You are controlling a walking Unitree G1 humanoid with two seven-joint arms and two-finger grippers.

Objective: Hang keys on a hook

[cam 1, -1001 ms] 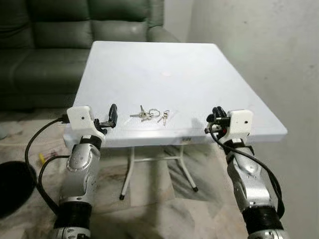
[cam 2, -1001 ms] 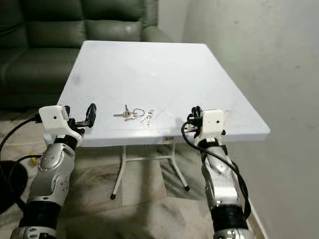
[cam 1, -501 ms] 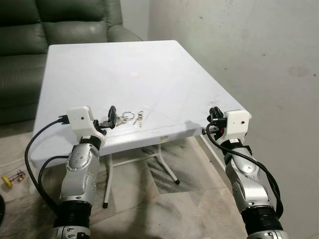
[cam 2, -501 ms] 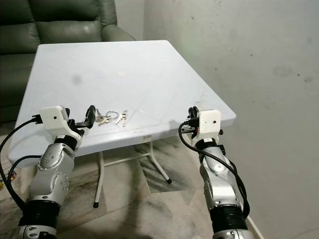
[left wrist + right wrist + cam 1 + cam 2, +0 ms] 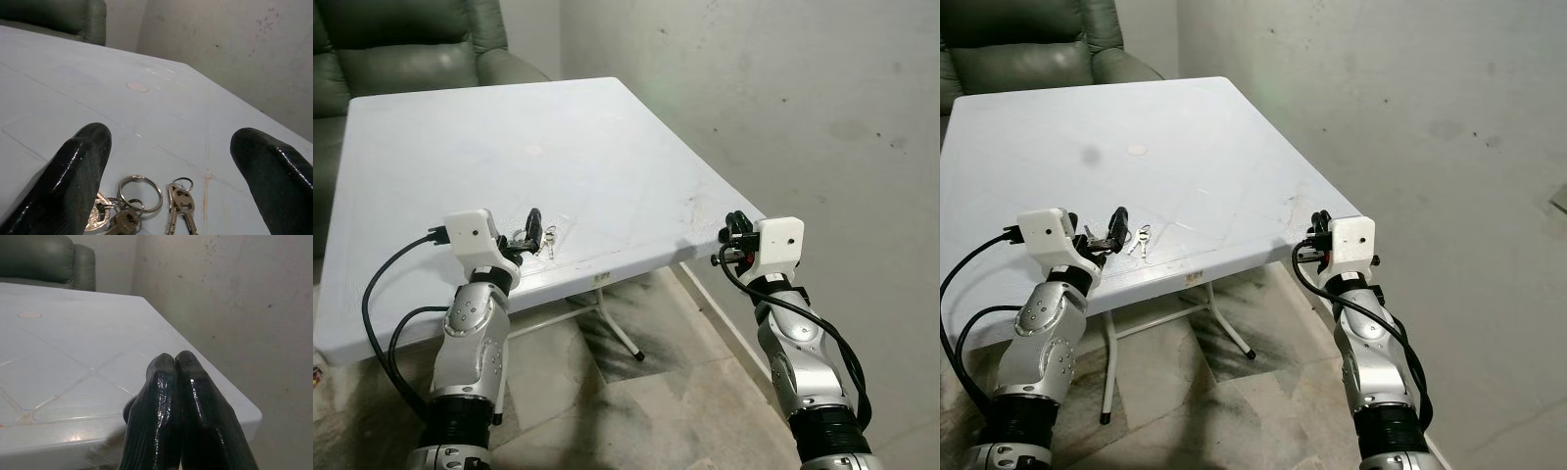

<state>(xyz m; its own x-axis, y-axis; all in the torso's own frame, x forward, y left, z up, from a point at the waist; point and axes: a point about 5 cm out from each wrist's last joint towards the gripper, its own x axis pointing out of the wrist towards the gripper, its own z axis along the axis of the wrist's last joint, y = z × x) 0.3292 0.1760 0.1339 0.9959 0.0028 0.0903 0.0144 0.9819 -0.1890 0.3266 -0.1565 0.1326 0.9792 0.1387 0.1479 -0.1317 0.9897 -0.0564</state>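
A bunch of silver keys (image 5: 146, 205) on linked rings lies flat on the white table (image 5: 558, 117), near its front edge. My left gripper (image 5: 534, 229) is open and hovers low over the table just in front of the keys (image 5: 546, 239); in the left wrist view they lie between its two black fingers (image 5: 83, 161). My right gripper (image 5: 732, 227) is shut with nothing in it and is held off the table's right front corner. Its fingertips (image 5: 176, 364) are pressed together.
A dark green sofa (image 5: 411, 39) stands behind the table. A grey stained wall (image 5: 803, 98) runs along the right, close to the table's edge. The table's white folding legs (image 5: 607, 328) stand on a marbled floor (image 5: 656, 411).
The whole picture has shifted: the camera has swung toward the wall on the right. The keys now lie right at my left gripper's fingers instead of a hand's width to its right.
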